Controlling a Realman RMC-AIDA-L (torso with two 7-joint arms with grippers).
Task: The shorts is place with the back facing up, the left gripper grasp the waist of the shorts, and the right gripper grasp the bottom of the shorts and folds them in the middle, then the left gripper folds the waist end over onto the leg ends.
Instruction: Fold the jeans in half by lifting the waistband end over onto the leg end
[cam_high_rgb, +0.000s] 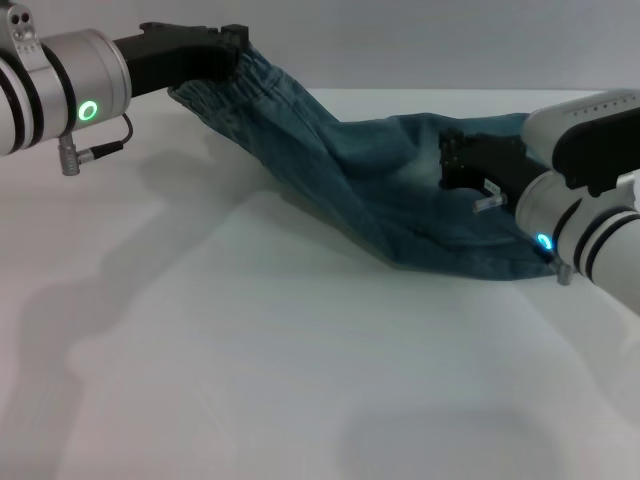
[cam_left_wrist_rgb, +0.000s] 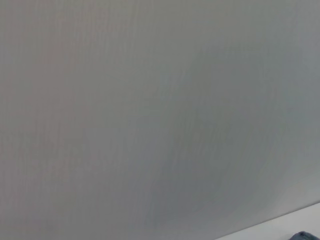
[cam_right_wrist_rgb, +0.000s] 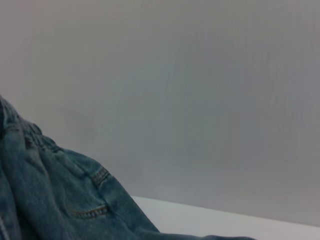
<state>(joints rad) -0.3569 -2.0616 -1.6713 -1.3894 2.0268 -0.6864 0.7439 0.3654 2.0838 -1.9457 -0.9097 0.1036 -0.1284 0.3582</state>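
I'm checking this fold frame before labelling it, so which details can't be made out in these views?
- Left gripper, head view: its fingertips are buried in the waist of the shorts, so the grip is hidden.
- Right gripper, head view: its fingertips are dark against the shorts, so open or shut is unclear.
- Leg hems, head view: hidden behind the right arm.
- Left wrist view: only a denim sliver, cut off by the edge.
- Right wrist view: no fingers visible.

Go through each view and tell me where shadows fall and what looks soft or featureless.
Head view: the shorts, held up by the left gripper alone, cast a soft shadow on the table; fainter arm shadows lie nearer the camera. Left wrist view: almost all blank grey wall. Right wrist view: denim close and slightly soft, pocket stitching readable.
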